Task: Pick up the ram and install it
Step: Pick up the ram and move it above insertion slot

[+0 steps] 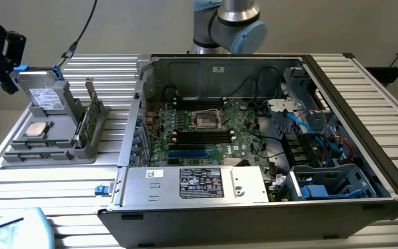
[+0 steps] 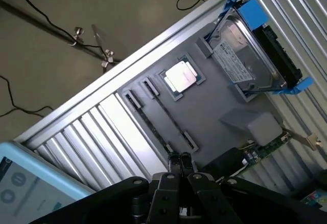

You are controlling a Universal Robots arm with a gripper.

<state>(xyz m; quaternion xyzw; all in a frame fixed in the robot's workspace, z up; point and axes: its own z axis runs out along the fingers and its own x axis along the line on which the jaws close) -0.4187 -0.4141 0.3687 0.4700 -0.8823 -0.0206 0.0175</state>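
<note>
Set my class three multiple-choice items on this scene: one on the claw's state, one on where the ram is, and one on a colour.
1. The claw is:
A wide open
B shut, fingertips together
C clamped on a screwdriver

2. The ram is:
A upright in the grey holder
B lying on the hard drive
C in the claw

3. The hard drive's bracket is:
A red
B blue
C yellow

Answers:
1 B: the wrist view shows the fingertips meeting, with nothing seen between them.
2 A: the exterior view shows it standing in the holder, on that view's left of the computer case.
3 B: blue plastic frames the drive.
</note>
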